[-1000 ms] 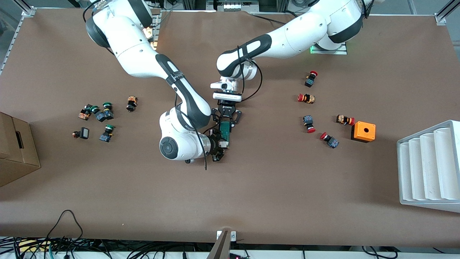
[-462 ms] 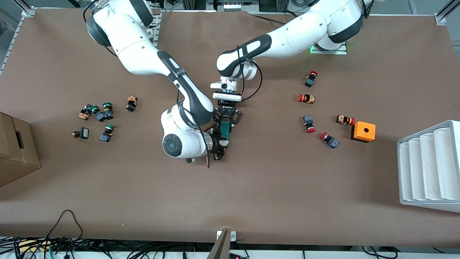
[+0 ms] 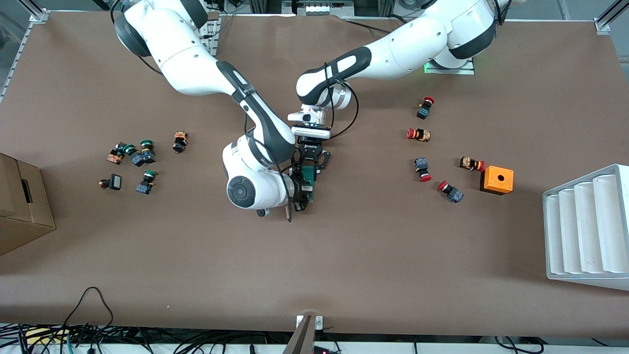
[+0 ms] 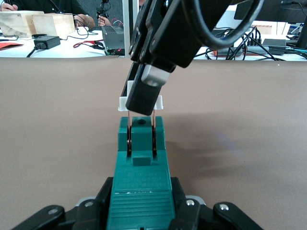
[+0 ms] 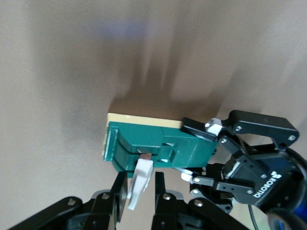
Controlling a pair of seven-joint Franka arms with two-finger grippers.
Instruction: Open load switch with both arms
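Observation:
The dark-green load switch is held just above the middle of the table, and my left gripper is shut on its body. In the left wrist view the switch points away from my left gripper, with its white tab at the outer end. My right gripper reaches in from the right arm's end. In the right wrist view the white tab lies tilted between the fingers of my right gripper, spanning almost the whole gap. The switch body sits just past them.
Several red-capped push buttons and an orange box with a hole lie toward the left arm's end, by a white ribbed rack. Green-capped buttons and a cardboard box are toward the right arm's end.
My right arm's wrist has shifted in toward the switch and its fingers have narrowed around the white tab. The left arm and the switch have stayed still.

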